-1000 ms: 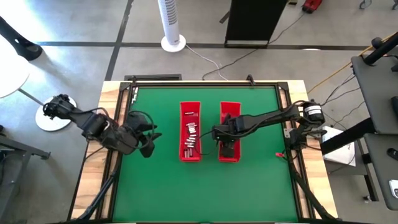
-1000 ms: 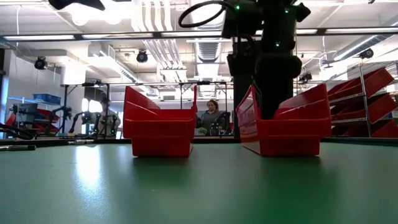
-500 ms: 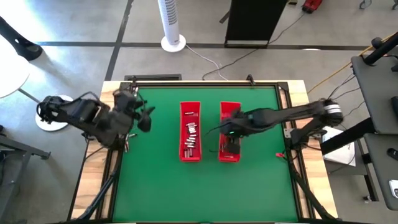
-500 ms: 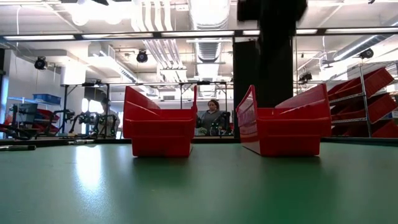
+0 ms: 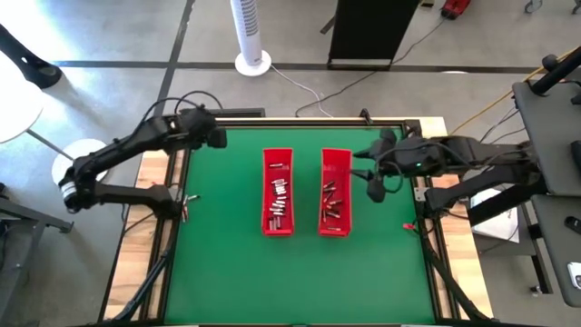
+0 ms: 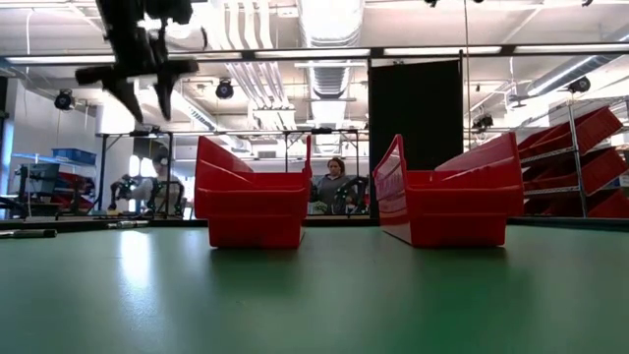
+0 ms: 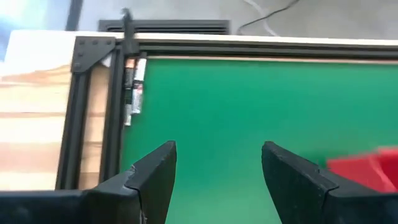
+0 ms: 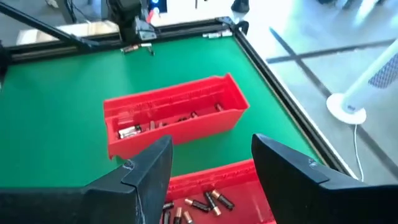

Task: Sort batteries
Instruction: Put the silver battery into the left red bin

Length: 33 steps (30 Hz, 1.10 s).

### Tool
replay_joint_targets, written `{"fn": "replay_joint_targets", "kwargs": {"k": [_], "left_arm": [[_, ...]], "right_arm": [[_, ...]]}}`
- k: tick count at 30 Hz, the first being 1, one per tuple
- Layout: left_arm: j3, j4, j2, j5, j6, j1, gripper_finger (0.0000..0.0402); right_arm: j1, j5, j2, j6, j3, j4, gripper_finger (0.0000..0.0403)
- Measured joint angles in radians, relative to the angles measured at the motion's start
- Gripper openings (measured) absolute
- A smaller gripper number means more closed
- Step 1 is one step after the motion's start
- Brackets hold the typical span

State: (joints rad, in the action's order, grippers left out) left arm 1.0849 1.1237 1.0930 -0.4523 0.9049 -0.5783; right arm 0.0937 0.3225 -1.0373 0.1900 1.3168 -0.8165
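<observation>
Two long red trays lie side by side on the green mat, the left tray (image 5: 278, 193) and the right tray (image 5: 335, 193). Several small batteries lie in the left tray (image 5: 280, 195) and in the right tray (image 5: 332, 207); the right wrist view shows them too (image 8: 200, 204). My left gripper (image 5: 214, 139) hangs open above the mat's far left corner, high in the low view (image 6: 138, 81), with nothing between its fingers (image 7: 217, 168). My right gripper (image 5: 374, 187) hangs open just right of the right tray, above it, also with nothing between its fingers (image 8: 211, 163).
A black frame rail (image 5: 172, 209) runs around the mat. A small red item (image 5: 408, 225) lies at the mat's right edge. A dark pen-like thing (image 6: 25, 233) lies on the table's left. A person (image 6: 334, 184) sits beyond the far edge.
My right gripper has risen out of the right tray and drawn back toward the table's right edge; the batteries in that tray now show. My left gripper has swung from beside the left tray toward the table's far left corner.
</observation>
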Motion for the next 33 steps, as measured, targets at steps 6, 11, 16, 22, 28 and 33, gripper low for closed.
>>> {"fn": "replay_joint_targets", "kwargs": {"k": [6,11,16,22,28,33], "left_arm": [[-0.096,-0.118,0.074,0.115,-0.025,-0.178,0.0214],[-0.111,-0.116,0.188,0.152,-0.033,-0.280,0.0214],[-0.080,-0.113,0.323,0.291,-0.076,-0.354,0.0214],[0.017,-0.092,0.522,0.335,-0.226,-0.410,0.0214],[0.206,0.039,0.725,0.341,-0.387,-0.490,0.0214],[0.370,0.158,0.865,0.397,-0.475,-0.586,0.0214]], "right_arm": [[0.000,-0.005,0.027,-0.111,-0.020,-0.002,0.0212],[0.000,-0.008,0.016,-0.284,-0.026,-0.003,0.0210],[0.000,-0.007,0.020,-0.333,-0.026,-0.033,0.0210],[-0.009,0.069,0.034,-0.325,-0.032,-0.057,0.0210],[-0.021,0.123,0.033,-0.216,-0.048,-0.055,0.0210],[-0.021,0.125,0.038,-0.074,-0.073,-0.102,0.0210]]}}
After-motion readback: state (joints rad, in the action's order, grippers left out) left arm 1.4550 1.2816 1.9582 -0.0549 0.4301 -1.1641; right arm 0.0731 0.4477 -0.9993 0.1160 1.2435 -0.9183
